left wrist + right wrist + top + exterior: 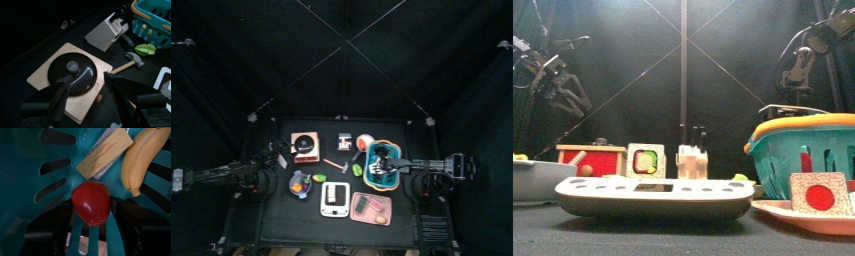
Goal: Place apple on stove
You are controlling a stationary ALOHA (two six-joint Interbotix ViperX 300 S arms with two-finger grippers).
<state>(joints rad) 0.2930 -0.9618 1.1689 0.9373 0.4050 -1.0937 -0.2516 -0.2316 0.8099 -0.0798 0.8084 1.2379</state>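
the teal basket runs off the front view's right edge, its contents hidden behind its wall; in the right wrist view the banana is cut by the picture's edge; the right claw tips sit on either side of the apple; from above, desk items are too small to tell.
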